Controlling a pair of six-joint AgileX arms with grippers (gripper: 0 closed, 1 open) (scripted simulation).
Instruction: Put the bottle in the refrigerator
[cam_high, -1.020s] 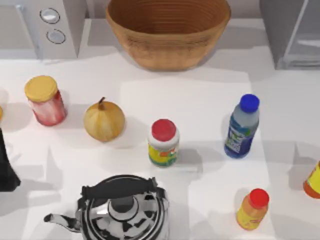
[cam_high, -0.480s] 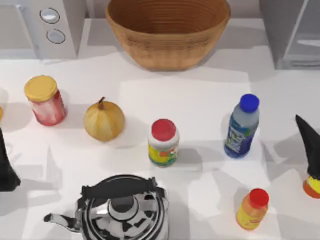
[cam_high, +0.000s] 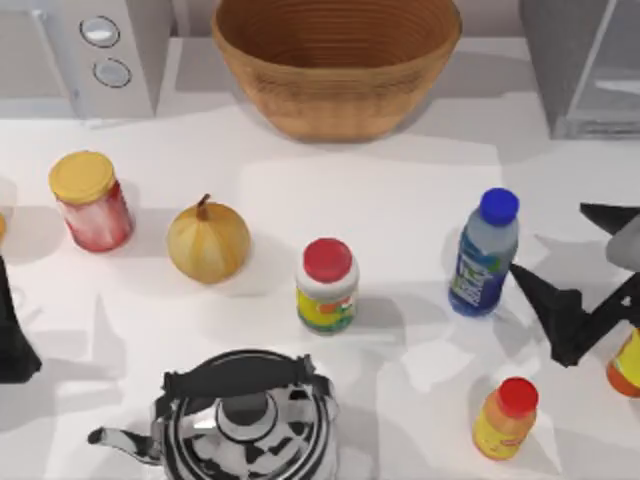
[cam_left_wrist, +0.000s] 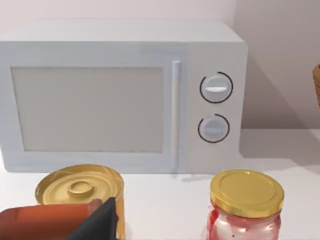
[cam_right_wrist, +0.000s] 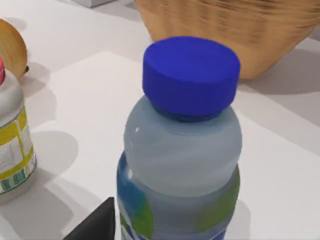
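The bottle (cam_high: 484, 252) stands upright on the white surface (cam_high: 380, 200), right of the middle, and the refrigerator (cam_high: 580, 65) sits at the far right corner, well apart from it. The right hand (cam_high: 580, 275) is just to the right of the bottle with its two dark fingers (cam_high: 555, 305) spread apart, and it does not seem to touch the bottle, though that is hard to tell from above. The left hand (cam_high: 12, 340) rests at the left edge of the surface, and I cannot tell if it is open or closed.
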